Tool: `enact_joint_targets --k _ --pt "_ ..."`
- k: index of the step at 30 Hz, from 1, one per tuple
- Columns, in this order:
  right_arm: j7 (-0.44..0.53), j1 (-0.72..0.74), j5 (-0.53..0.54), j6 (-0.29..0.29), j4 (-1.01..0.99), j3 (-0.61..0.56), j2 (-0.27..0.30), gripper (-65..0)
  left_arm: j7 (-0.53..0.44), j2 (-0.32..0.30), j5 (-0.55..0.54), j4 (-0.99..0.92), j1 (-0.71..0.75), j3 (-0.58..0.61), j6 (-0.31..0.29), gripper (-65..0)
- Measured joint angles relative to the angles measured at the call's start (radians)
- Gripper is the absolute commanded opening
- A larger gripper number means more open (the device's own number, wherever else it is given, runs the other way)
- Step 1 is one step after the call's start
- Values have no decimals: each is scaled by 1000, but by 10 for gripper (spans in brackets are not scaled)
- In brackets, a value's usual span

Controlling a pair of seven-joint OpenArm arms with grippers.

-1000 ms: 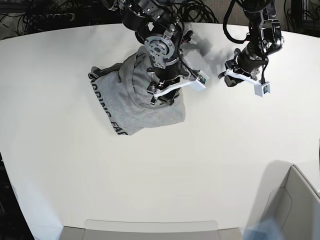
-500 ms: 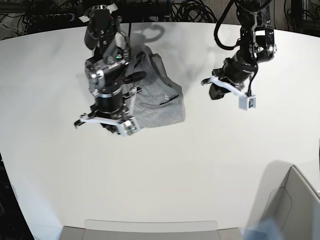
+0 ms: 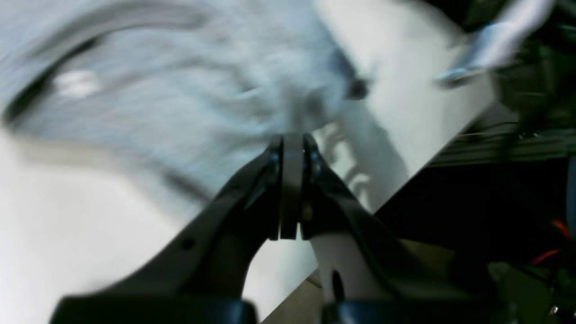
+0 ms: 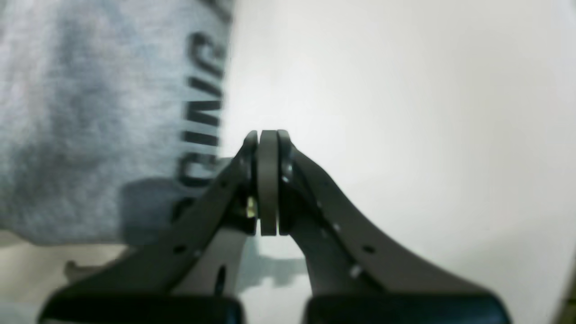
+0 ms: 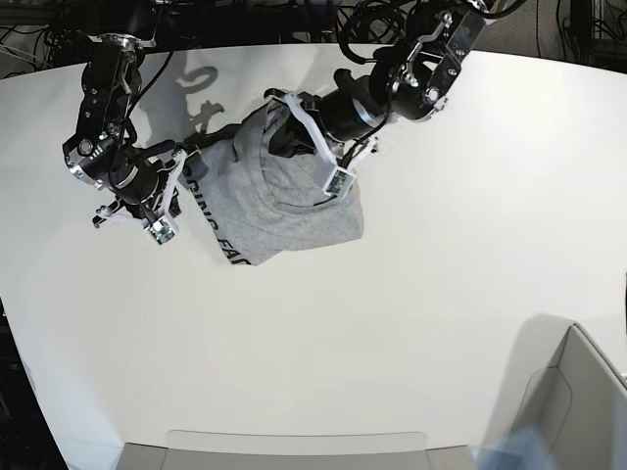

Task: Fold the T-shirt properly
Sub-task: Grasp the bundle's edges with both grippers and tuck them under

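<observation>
The T-shirt (image 5: pixel 269 201) is lying bunched near the table's (image 5: pixel 411 323) far edge. The left gripper (image 3: pixel 291 153) is hovering at its 1 o'clock corner, the right gripper (image 4: pixel 268 148) at 9 o'clock. Both jaws are squeezed together, gripping nothing.

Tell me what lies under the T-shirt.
The T-shirt lies bunched on the white table. Only table shows around it; whatever is beneath the cloth is covered.

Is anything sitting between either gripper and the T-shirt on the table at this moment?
Nothing visible. The right gripper is shut beside the T-shirt at its lettered edge; the left gripper, also shut, is over the fabric near the collar.
</observation>
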Motion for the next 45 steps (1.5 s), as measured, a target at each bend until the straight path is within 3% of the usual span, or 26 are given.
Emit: enact_joint_targets --k 7,14,17,26,30,32,34,37,40,45 --pt "-5 8 1 0 -119 -31 0 -650 -7 -16 47 -134 -93 139 0 -650" --pt "-1 -29 -1 0 -120 -32 7 -650 -43 -17 24 -356 -124 135 -11 -650" --pt "-2 -60 -2 0 -120 -45 24 -650 -29 -1 -1 -390 -122 51 -28 -650" --pt "26 -117 -29 -15 -92 -192 61 -650 -28 -12 40 -402 -119 -261 3 -650" --pt "58 -169 1 0 -25 -230 36 -650 -9 -2 30 -398 -116 -351 1 -650" --pt "89 -190 2 0 28 -235 0 -650 -8 -2 34 -354 -112 -396 5 -650" --pt "137 -169 20 0 79 -226 -2 -650 -16 -3 39 -270 -105 -436 8 -650" --pt "153 -79 0 0 111 -192 8 -650 -21 -6 41 -141 -66 -472 10 -650" --pt "139 -6 -2 0 82 -202 5 -650 -9 29 41 -51 -25 -476 2 -650" --pt "148 111 5 0 -160 -326 0 -650 -5 21 46 -58 -19 -365 0 -650"
